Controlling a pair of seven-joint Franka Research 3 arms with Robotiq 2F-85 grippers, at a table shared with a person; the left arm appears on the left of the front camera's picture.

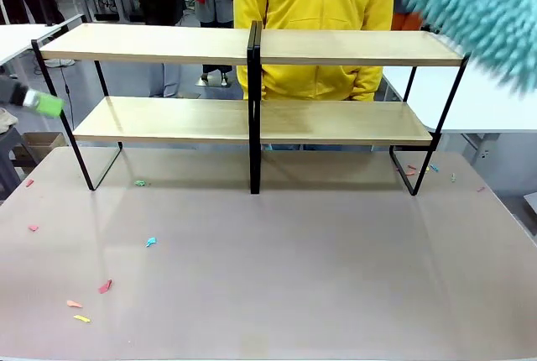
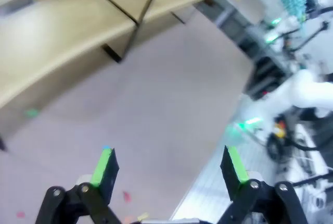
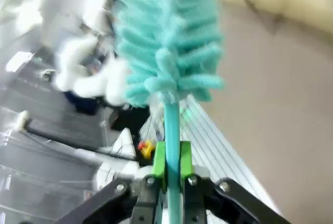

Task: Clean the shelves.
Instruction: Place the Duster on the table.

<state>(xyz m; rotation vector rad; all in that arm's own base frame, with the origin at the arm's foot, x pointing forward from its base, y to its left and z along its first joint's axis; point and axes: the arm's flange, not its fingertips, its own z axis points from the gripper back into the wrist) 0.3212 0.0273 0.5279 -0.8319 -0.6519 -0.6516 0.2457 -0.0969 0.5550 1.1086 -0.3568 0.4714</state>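
The shelves stand across the far half of the table, two light wood boards on a thin black frame with a centre post. A fluffy teal duster hangs blurred above their right end. In the right wrist view my right gripper is shut on the duster's thin teal handle, with the duster head rising above the fingers. My left gripper is open with nothing between its green pads, above the tabletop in front of the shelves. It shows blurred at the left edge beside the lower board.
Small coloured paper scraps lie on the grey-brown tabletop, mostly front left and by the shelves' right foot. A person in a yellow jacket stands close behind the shelves. White tables flank them.
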